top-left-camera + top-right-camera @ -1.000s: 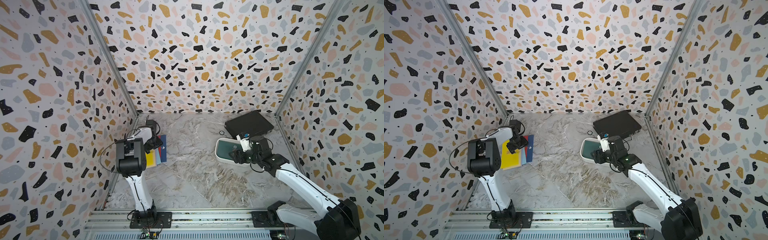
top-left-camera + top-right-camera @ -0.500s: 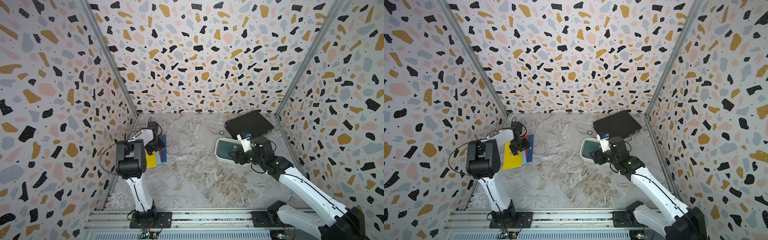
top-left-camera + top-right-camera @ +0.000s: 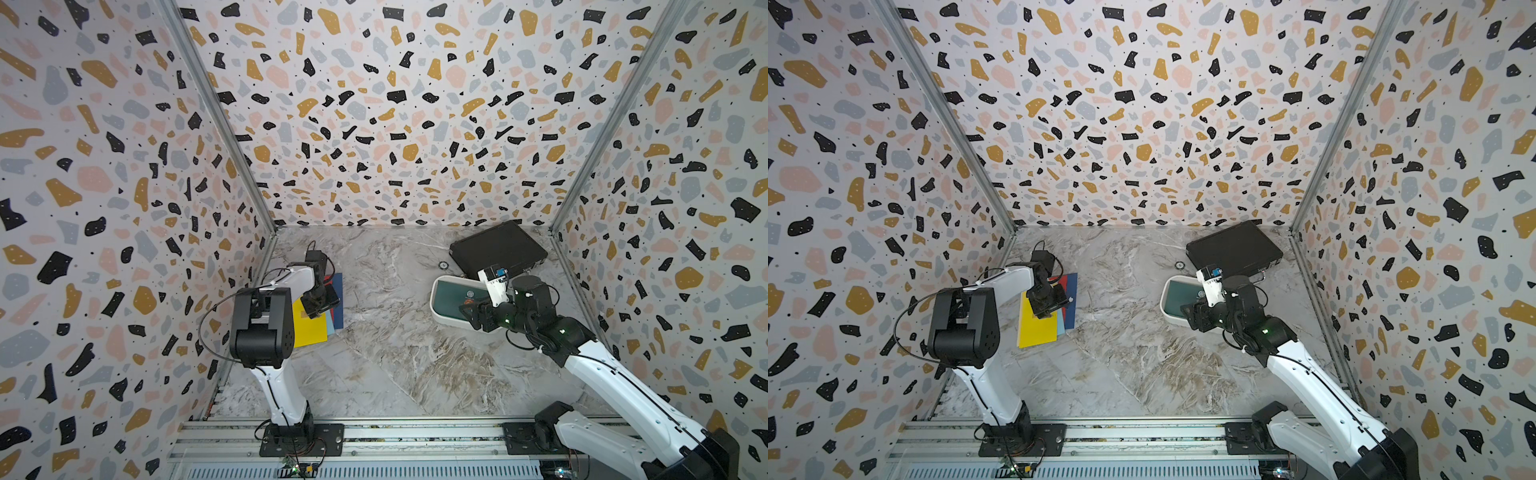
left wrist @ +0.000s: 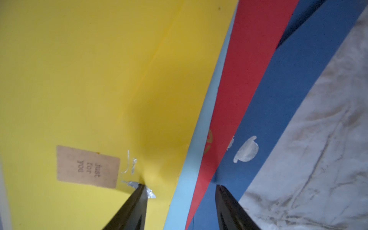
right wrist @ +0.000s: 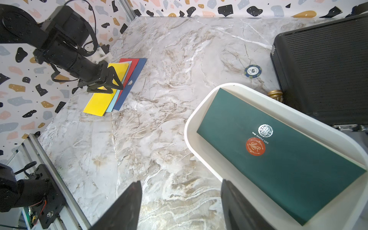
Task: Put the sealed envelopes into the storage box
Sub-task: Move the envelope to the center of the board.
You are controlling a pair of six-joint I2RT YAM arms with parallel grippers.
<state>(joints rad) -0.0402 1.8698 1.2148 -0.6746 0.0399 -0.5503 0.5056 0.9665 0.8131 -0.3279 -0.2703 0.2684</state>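
Note:
Fanned sealed envelopes lie by the left wall: yellow (image 3: 309,330) (image 4: 99,79) on top, then light blue (image 4: 191,179), red (image 4: 249,69) and navy (image 4: 288,89). My left gripper (image 4: 180,186) (image 3: 322,305) is open and down on this stack. One fingertip presses the yellow envelope, the other the navy one. A dark green envelope (image 5: 278,159) with a red round seal lies inside the white storage box (image 5: 199,111) (image 3: 440,320). Open and holding nothing, my right gripper (image 5: 181,182) (image 3: 467,313) hovers over the table just beside the box's near rim.
A black briefcase (image 3: 498,249) lies behind the box at the back right. A poker chip (image 5: 253,71) and a small gold knob (image 5: 275,93) sit on the marble between them. Patterned walls close in the left, back and right sides.
My left gripper has come down a little toward the front onto the envelope stack, and its jaws have narrowed. The right gripper stays beside the box.

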